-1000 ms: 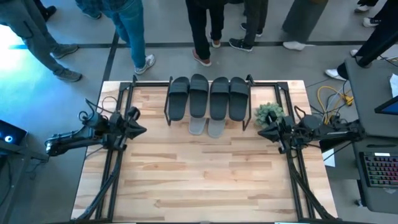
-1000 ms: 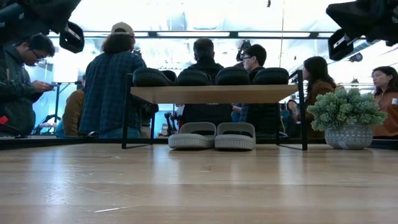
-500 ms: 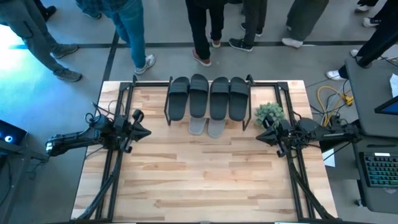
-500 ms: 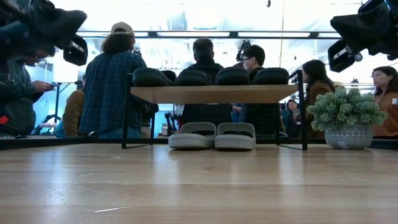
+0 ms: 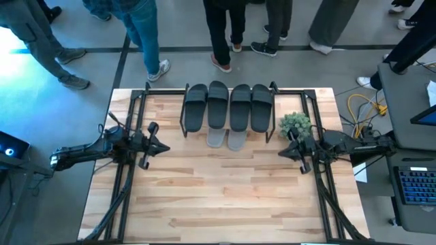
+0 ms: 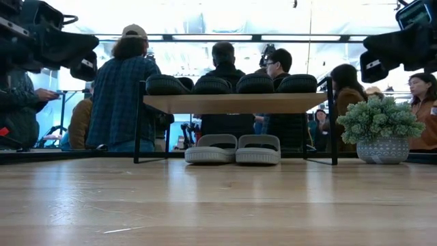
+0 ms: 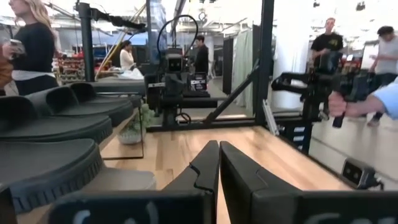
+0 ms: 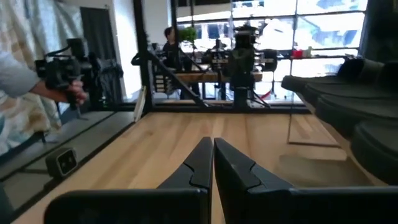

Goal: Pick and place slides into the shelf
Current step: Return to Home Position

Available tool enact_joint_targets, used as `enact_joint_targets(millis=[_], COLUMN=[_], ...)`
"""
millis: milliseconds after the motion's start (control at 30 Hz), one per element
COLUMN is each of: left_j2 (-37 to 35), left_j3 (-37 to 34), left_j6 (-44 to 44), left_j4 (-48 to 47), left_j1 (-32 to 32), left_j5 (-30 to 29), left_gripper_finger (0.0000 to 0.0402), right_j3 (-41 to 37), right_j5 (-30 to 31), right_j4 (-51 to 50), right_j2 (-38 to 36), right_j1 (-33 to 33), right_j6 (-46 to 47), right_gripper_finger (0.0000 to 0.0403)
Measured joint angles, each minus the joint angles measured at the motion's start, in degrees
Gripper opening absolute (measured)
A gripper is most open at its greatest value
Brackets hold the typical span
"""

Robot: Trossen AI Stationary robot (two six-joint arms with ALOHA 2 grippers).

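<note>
The shelf (image 5: 182, 122) stands at the table's far middle. Several dark slides (image 5: 228, 105) lie side by side on its top board (image 6: 235, 103). Two light grey slides (image 6: 235, 149) sit under that board, their heels sticking out toward the near edge (image 5: 226, 140). My left gripper (image 5: 166, 149) hangs shut at the table's left, pointing level toward the middle, with nothing in it. My right gripper (image 5: 281, 152) hangs shut at the right, facing it, also holding nothing. The left wrist view shows shut fingers (image 7: 219, 155) beside the dark slides (image 7: 50, 124). The right wrist view shows the same (image 8: 213, 152).
A small potted plant (image 5: 295, 124) stands just right of the shelf, close to my right gripper. Black frame bars (image 5: 129, 170) run along both table sides. The bare wooden tabletop (image 5: 225, 190) lies between the arms. People stand beyond the far edge, and someone at the near side holds a black device (image 7: 323, 87).
Both arms have sunk a little toward the table and rolled their wrists, the fingers staying shut. The slides and shelf have not moved.
</note>
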Motion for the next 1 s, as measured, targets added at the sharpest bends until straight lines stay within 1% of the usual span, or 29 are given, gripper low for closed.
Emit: enact_joint_targets(millis=[100,267,467,667,1000], left_j2=[0.1,0.2,0.3,0.6,0.6], left_j3=[0.0,-0.1,-0.1,-0.1,-0.2], left_j6=[2.3,2.1,-1.9,-1.9,-1.9], left_j4=[-0.7,-0.6,-0.3,-0.3,-0.3], left_j1=[0.0,0.0,0.0,0.0,0.0], left_j5=[-0.6,-1.1,-1.2,-1.4,-1.4], left_gripper_finger=[0.0,0.0,0.0,0.0,0.0], right_j3=[0.0,0.0,0.0,0.0,0.0], right_j5=[-1.6,-1.9,-1.9,-1.9,-1.9], right_j4=[-0.2,-0.7,-0.9,-0.8,-0.8], right_j2=[0.0,0.0,0.8,1.6,1.6], right_j1=[0.0,0.0,0.0,0.0,0.0], right_j6=[-1.4,-0.5,4.2,9.0,10.5], right_gripper_finger=[0.0009,0.0009,0.0009,0.0009,0.0009])
